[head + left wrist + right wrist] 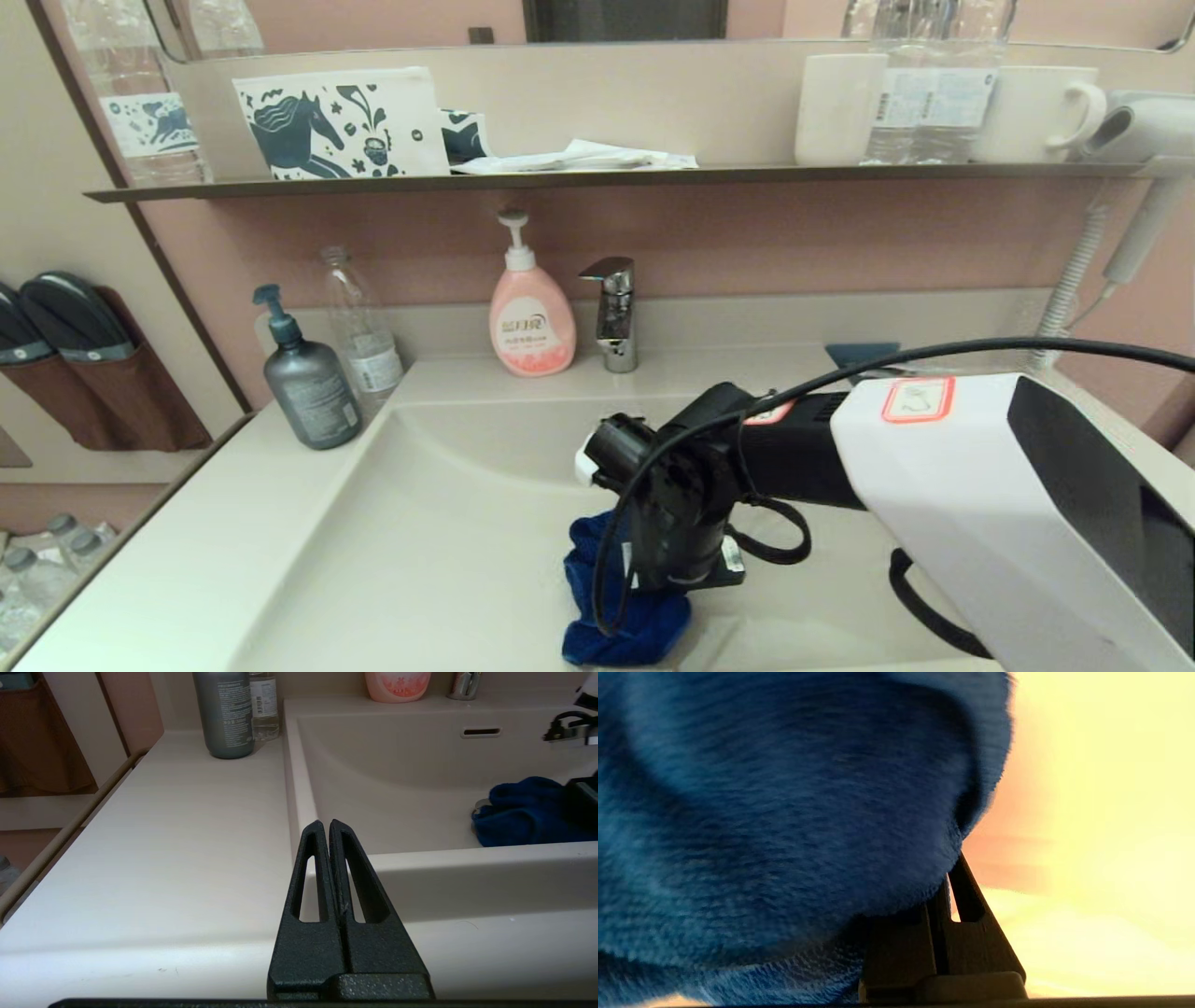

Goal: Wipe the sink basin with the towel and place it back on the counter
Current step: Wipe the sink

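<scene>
Pressing down into the sink basin (439,523), your right gripper (653,583) sits near the basin's front edge with the towel (621,607) bunched under and around it. The right wrist view shows the two fingers (966,905) closed together with blue terry cloth (784,812) crowding over them, so you have the cloth pinched; the fingertips themselves are hidden by the pile. The towel lies on the basin floor, and from the left wrist view (523,812) it covers most of the chrome drain plug (480,805), only a sliver of which shows at the cloth's edge. The overflow slot (481,731) in the basin's back wall is uncovered, well apart from the cloth. Your left gripper (325,828) is parked over the counter (163,835) at the basin's front-left corner, its fingers pressed together and holding nothing; it does not appear in the head view. Along the counter's back edge you have a grey pump bottle (306,378) and a clear bottle (362,331) standing side by side at the basin's back-left corner, then a pink soap dispenser (530,313) just beside the chrome faucet (614,313). A small teal-blue tray (859,355) lies on the counter toward the back-right, partly behind your right arm. Above, a thin dark shelf (560,179) carries a horse-print pouch (341,121), mugs (1036,112) and water bottles (934,84).
</scene>
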